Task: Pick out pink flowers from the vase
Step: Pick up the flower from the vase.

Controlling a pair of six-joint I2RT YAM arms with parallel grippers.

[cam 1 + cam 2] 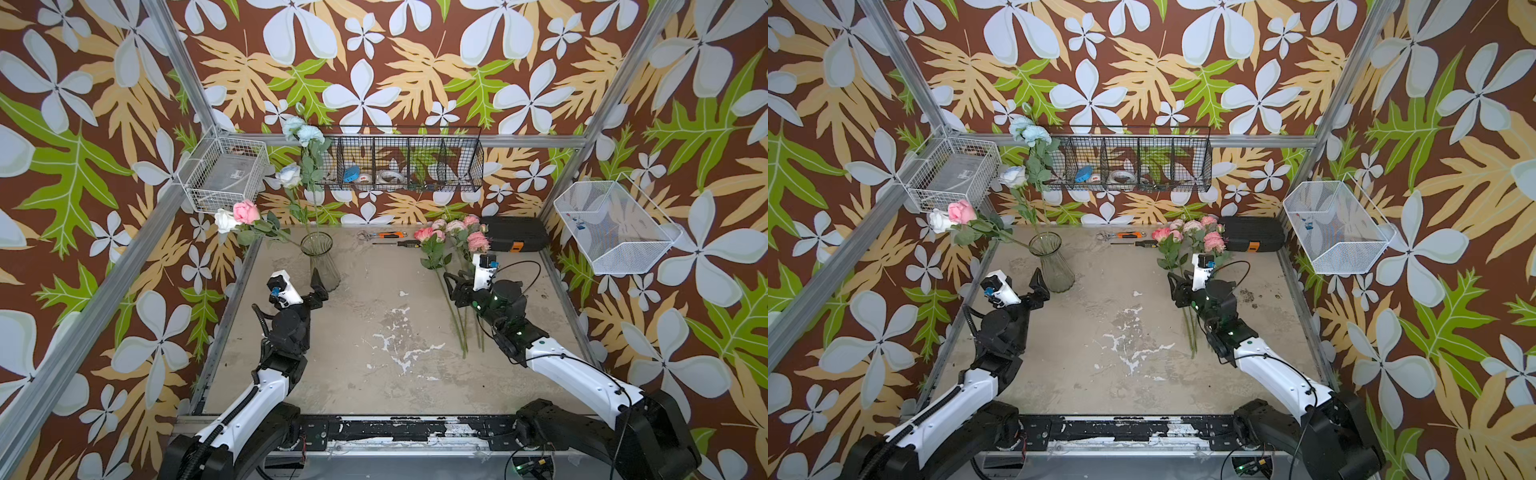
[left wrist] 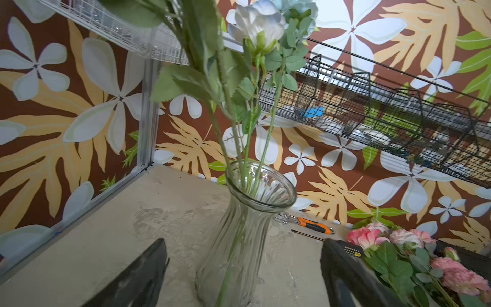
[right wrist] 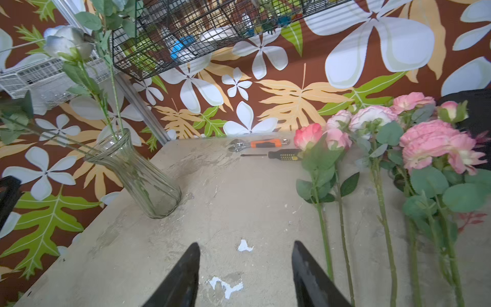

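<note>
The ribbed clear glass vase [image 1: 320,259] [image 1: 1054,266] stands at the table's back left. One pink rose [image 1: 246,211] [image 1: 961,211] leans out of it to the left, next to a white rose [image 1: 225,220]; pale blue flowers [image 1: 297,129] rise above. Several pink flowers [image 1: 453,235] [image 3: 385,133] lie on the table at the back right, stems toward the front. My left gripper [image 1: 319,291] [image 2: 244,243] is open, held above the table just in front of the vase, its jaws not yet around the glass. My right gripper [image 1: 451,284] [image 3: 245,243] is open and empty, just left of the lying stems.
An orange-handled wrench [image 1: 384,235], a screwdriver [image 1: 399,244] and a black case [image 1: 515,239] lie along the back edge. A black wire basket [image 1: 399,162] hangs on the back wall; white wire baskets [image 1: 226,174] [image 1: 611,228] hang at both sides.
</note>
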